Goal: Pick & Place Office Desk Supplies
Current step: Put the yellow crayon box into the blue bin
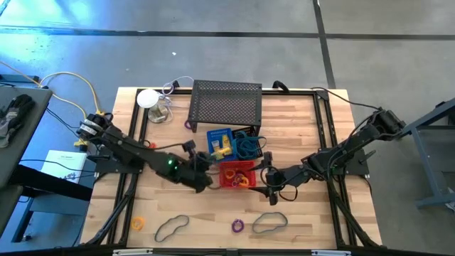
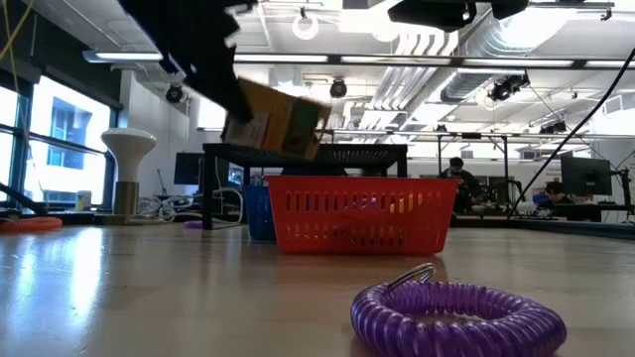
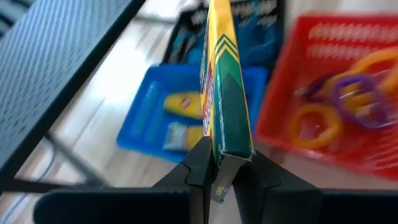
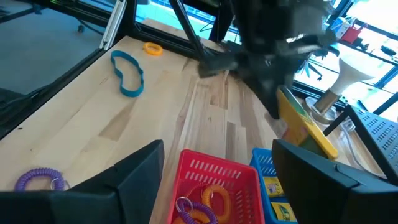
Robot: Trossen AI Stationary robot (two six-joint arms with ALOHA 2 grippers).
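Overhead, left pincer (image 1: 205,178) has its load jutting from its tips; its wrist view shows yellow box (image 3: 225,81) pinched.

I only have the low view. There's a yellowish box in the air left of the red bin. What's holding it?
Observer: The left gripper is shut on one end of the box.
Operator: What's in the blue bin behind it?
Observer: The blue bin holds small yellow boxes.
Operator: And the right gripper?
Observer: The right gripper hangs open and empty at the red bin's right side.
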